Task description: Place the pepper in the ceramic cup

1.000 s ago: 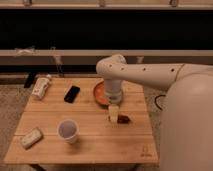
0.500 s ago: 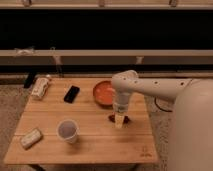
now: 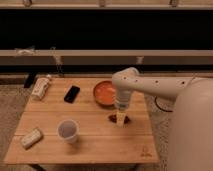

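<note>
A pale wooden slatted table [image 3: 102,146] stands before dark shelving. On its right half the small dark red-brown wrinkled pepper [image 3: 113,118] lies flat on the boards, just in front of the shallow orange bowl [image 3: 104,92]. The robot's two-finger gripper [image 3: 120,121] hangs straight down from the white arm [image 3: 150,86] with its jaws apart, so nothing is clamped; whether a finger already touches the pepper cannot be told. The main risk is the closing itself. The pepper is slim and lies low, so fingers set too high or off-centre could pinch only its edge and squirt it sideways toward the bowl or the table's right edge. The small plain white ceramic cup [image 3: 68,130] stands upright well apart to the left and has a narrow mouth. A pepper gripped crosswise could bridge the rim or tip the light cup over on release. The flat black phone [image 3: 72,93] lies clear of that path.
</note>
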Robot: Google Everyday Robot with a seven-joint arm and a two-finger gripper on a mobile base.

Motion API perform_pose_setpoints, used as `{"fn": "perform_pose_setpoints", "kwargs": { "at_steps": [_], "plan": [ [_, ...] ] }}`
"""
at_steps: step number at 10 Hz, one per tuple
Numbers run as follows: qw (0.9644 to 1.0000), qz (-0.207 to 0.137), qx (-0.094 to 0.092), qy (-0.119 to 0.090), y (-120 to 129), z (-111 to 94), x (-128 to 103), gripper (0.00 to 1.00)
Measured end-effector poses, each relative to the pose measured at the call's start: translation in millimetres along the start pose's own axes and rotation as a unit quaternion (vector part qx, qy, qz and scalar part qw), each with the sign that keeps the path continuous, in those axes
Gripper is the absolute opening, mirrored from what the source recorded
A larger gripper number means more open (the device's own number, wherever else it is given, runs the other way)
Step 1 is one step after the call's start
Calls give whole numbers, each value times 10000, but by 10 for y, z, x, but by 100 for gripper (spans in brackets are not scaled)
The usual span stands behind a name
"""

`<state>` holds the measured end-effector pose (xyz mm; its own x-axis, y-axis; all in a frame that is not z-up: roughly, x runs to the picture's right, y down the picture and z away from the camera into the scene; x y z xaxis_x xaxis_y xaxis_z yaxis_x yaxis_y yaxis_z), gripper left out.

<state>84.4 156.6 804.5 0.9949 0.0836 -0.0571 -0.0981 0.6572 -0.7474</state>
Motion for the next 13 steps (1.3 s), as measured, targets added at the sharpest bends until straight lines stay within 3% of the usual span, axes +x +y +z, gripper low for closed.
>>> {"fn": "perform_pose_setpoints", "kwargs": {
  "at_steps": [5,11,13],
  "plan": [
    [9984,30,-45,557,-30,316,42,80],
    [9955,-97,-110,936,23,532,19,80],
    [9941,-155,-160,1063,43,598,-12,66]
  ]
}}
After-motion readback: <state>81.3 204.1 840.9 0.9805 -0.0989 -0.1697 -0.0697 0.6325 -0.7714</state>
